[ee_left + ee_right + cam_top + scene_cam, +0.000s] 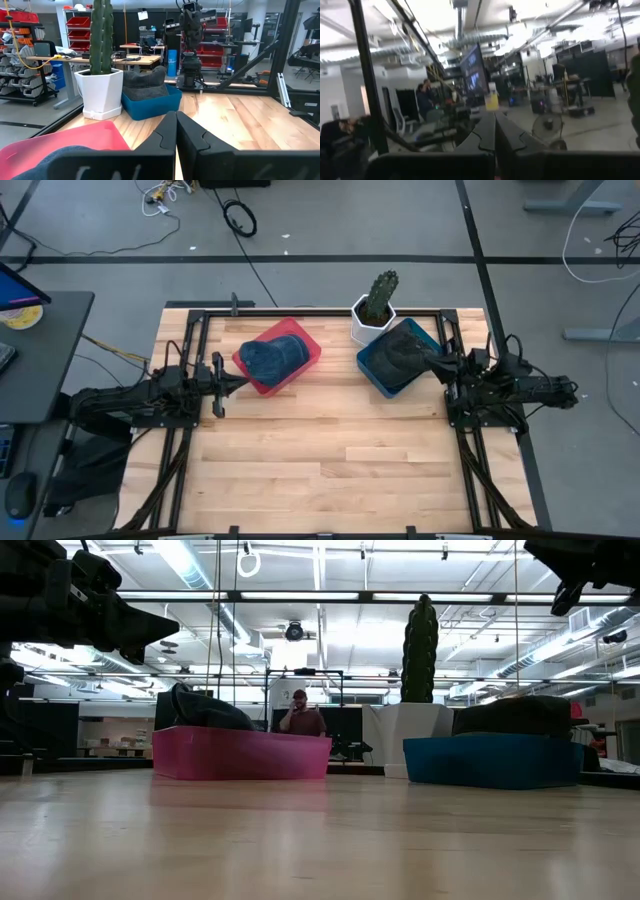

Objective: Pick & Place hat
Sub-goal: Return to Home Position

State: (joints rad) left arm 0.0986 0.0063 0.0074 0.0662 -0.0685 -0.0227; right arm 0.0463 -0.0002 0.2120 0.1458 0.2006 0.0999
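Left hand [175,117] and right hand [495,118] clenched, empty; one red bin [240,753], one blue bin [490,760].

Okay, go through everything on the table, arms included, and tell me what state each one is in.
Red bin: upright, holding a cap.
Blue cap: lying in the red bin.
Blue bin: upright, holding a cap.
Black cap: lying in the blue bin.
Potted cactus: standing upright between the bins.
Left gripper: shut, empty, raised beside the red bin.
Right gripper: shut, empty, raised at the blue bin's edge.
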